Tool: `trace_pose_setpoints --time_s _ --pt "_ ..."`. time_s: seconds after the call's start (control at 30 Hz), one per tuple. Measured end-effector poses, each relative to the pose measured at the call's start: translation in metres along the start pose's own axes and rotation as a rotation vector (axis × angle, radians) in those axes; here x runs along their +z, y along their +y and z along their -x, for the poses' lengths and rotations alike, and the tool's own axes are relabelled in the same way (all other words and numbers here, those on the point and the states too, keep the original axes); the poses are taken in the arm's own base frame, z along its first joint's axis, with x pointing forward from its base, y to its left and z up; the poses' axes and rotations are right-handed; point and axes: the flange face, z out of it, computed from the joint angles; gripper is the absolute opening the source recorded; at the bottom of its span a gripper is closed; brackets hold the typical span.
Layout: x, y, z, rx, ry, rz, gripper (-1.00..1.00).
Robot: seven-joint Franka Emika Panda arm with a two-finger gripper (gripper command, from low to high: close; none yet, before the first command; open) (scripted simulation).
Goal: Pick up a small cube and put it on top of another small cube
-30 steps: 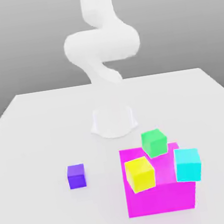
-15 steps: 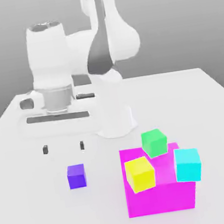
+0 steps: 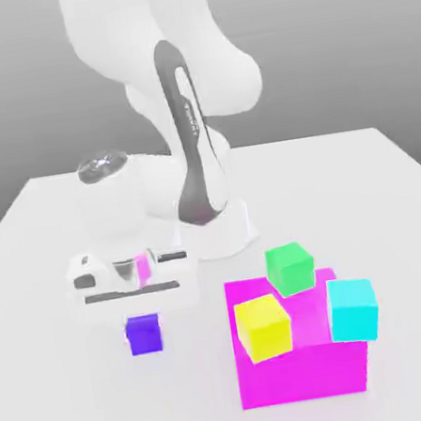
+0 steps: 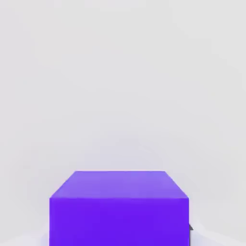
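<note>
Since 1 second ago the arm swung down; hand (image 3: 139, 312) low over the purple cube (image 3: 143, 333) on the desk (image 3: 62, 398), closed on it (grasp step). Next: lift, carry to another cube.

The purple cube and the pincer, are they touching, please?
Cannot tell: in the exterior view the hand sits directly over the purple cube, hiding the pincer; neither contact nor gap shows.

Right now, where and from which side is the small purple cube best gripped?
Probably from straight above, on two opposite upright faces of the purple cube. It sits flat and square on the table with bare space all round, well apart from the pink block.
</note>
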Motion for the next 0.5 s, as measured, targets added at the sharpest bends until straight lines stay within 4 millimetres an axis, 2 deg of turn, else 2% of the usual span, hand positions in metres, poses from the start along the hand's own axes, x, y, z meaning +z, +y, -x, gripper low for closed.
trace_pose_setpoints --time_s 0.3,0.37,0.5 --pt "-0.060 -0.001 0.000 0.000 0.000 -0.001 -1.00" --pt "-0.072 -0.017 -0.007 -0.012 -0.001 -0.003 -1.00" --pt "-0.101 -0.066 -0.020 -0.043 -0.002 -0.005 -1.00"
